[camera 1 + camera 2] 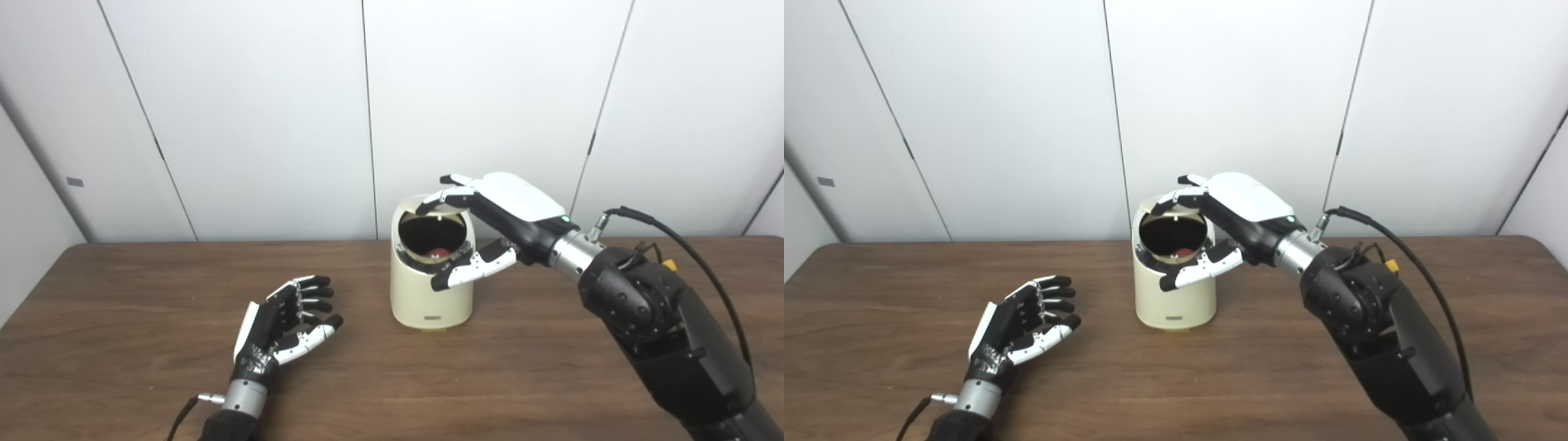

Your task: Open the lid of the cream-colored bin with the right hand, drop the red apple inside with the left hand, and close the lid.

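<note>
Bin open, apple inside, right hand at the lid.
Cream-colored bin (432, 294) at table (122, 367) centre; lid (429, 207) tipped back at 12 o'clock. Red apple (439, 252) low in the dark opening, only partly seen. Right hand (490, 226) reaches from 3 o'clock, fingers on the lid edge, thumb at the front rim; grip probably loose. Left hand (285, 321) at 8 o'clock, released, palm facing the bin, empty.

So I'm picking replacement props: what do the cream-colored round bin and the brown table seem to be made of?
The cream-colored round bin looks like glossy plastic or painted metal: smooth, with soft highlights and a shiny metallic rim at its opening. The brown table looks like wood or wood-grain laminate: streaky grain, dull sheen.
</note>
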You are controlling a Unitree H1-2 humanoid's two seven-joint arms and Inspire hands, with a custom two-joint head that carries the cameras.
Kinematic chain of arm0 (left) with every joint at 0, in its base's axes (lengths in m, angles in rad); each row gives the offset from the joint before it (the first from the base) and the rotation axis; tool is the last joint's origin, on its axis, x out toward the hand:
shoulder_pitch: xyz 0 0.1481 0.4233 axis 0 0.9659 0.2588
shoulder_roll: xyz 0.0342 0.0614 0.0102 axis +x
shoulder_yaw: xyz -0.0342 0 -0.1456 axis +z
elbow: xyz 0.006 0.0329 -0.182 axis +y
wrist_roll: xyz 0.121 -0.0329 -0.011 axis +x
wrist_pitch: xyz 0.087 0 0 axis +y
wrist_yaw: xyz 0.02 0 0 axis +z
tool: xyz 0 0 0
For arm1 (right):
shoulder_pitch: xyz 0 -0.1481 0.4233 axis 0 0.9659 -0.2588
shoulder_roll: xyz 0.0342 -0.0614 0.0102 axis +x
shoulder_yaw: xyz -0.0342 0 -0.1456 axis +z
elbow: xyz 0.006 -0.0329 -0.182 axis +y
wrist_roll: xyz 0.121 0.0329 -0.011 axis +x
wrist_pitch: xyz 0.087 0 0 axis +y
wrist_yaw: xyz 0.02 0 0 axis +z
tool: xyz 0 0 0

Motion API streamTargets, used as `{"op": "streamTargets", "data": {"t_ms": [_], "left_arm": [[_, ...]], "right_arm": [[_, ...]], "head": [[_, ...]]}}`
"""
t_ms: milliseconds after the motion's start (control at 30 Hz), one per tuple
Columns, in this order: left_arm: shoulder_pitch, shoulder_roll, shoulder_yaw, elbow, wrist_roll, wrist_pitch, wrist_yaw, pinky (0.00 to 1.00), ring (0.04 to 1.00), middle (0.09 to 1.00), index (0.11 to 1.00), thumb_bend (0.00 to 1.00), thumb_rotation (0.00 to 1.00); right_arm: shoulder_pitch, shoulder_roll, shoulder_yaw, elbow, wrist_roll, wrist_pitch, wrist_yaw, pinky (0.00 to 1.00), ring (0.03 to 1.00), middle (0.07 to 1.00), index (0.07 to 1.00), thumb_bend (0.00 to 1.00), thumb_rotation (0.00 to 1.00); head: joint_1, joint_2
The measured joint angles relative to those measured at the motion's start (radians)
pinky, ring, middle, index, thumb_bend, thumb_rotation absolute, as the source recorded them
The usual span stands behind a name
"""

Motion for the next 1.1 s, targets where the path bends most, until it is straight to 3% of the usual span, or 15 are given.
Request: {"op": "streamTargets", "data": {"t_ms": [200, 367, 1100], "left_arm": [[0.0, 0.0, 0.0, 0.0, 0.003, 0.0, 0.0, 0.49, 0.62, 0.683, 0.72, 0.63, 0.08], [0.001, 0.0, 0.001, -0.002, 0.003, 0.003, 0.0, 0.5, 0.625, 0.686, 0.72, 0.63, 0.09], [0.007, -0.001, 0.006, -0.014, 0.01, 0.026, 0.001, 0.49, 0.619, 0.684, 0.721, 0.64, 0.07]], "right_arm": [[0.018, -0.006, -0.002, -0.014, 0.0, 0.004, 0.027, 0.96, 0.96, 0.809, 0.796, 0.72, 0.51], [0.034, -0.006, -0.004, -0.028, 0.001, 0.04, 0.07, 0.96, 0.99, 0.824, 0.808, 0.72, 0.56], [0.07, -0.011, -0.005, -0.041, -0.008, 0.034, 0.088, 1.0, 0.968, 0.799, 0.793, 0.73, 0.59]], "head": [[0.003, 0.006], [0.003, 0.011], [0.006, 0.038]]}}
